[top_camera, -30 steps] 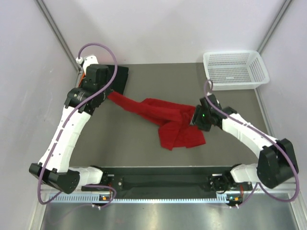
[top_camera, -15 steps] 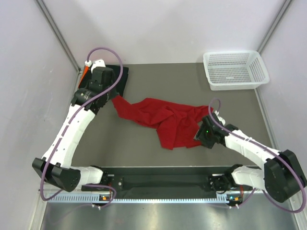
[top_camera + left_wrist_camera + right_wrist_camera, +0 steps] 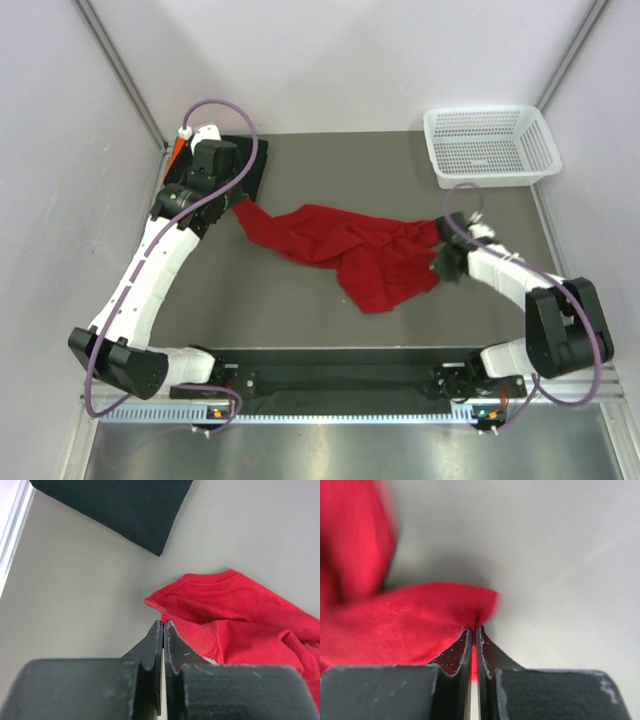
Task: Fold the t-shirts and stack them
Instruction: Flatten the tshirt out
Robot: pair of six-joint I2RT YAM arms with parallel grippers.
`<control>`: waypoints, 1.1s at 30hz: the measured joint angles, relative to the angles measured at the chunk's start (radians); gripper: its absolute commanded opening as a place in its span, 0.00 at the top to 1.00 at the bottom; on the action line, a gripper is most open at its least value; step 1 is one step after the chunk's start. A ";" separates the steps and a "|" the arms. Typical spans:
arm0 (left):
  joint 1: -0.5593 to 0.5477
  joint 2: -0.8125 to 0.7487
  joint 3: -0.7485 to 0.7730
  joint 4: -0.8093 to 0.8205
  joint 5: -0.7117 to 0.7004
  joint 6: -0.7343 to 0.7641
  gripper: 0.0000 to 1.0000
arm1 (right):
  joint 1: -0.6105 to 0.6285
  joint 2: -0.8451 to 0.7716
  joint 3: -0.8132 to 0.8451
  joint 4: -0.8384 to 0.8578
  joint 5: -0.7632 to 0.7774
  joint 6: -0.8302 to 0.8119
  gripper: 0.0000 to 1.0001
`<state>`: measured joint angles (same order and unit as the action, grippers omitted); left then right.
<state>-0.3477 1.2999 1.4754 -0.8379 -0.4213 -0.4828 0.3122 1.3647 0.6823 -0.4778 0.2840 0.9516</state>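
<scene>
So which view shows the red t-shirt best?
The top external view: the red t-shirt shows whole, end to end. The left wrist view shows only the end the left gripper pinches; the right wrist view only a blurred corner in the right gripper.

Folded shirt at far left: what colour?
The folded shirt is plain black, clearest in left wrist view.

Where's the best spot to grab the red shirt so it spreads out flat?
Probably its outer ends, one from each side. The red shirt lies bunched in a long strip across the table, so pulling the ends apart should flatten it. The left tool pinches the left end, the right tool the right tip.
</scene>
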 measured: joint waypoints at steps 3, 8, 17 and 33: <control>0.000 0.000 -0.011 0.001 0.009 0.003 1.00 | -0.179 0.050 0.120 -0.035 0.040 -0.110 1.00; 0.000 -0.001 -0.043 0.027 0.086 -0.001 1.00 | -0.240 0.081 0.328 -0.118 0.033 -0.245 0.59; 0.000 -0.001 -0.108 0.064 0.172 -0.005 1.00 | 0.027 -0.245 0.174 -0.193 -0.075 -0.129 0.49; 0.000 -0.016 -0.162 0.120 0.227 -0.016 1.00 | 0.546 -0.159 -0.069 -0.071 -0.030 0.392 0.51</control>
<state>-0.3477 1.2842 1.3132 -0.7177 -0.1940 -0.4992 0.8577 1.2053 0.6128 -0.5491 0.2539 1.3437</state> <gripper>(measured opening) 0.015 0.488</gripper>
